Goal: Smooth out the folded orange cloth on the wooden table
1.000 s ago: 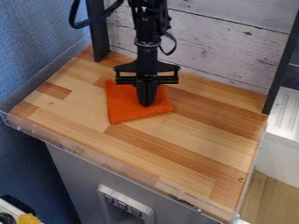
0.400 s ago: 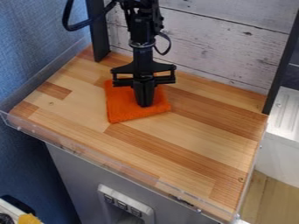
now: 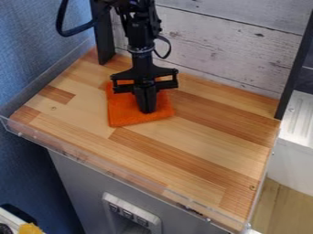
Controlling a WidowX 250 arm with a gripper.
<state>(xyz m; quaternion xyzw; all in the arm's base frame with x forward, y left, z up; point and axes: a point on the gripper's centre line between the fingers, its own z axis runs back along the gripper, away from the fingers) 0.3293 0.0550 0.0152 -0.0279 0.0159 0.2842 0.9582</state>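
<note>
one black two-finger gripper (image 3: 147, 111), jaws together, touches one square orange cloth (image 3: 124, 114) well inside the clear plastic rim (image 3: 92, 162); whether it pinches, i can't tell.

Your gripper (image 3: 147, 111) is black, your cloth (image 3: 123, 113) plain orange. You see a tabletop (image 3: 202, 141) patchworked in pale and reddish brown, dark-flecked whitish planks (image 3: 226, 43), a mottled blue wall (image 3: 36, 41), 2 black posts (image 3: 103, 36).

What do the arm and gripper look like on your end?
The arm is black and slim, with bulky jointed housings and a black cable looping beside it. The gripper is black too, with a wide angular crosspiece above its narrow fingers.
</note>
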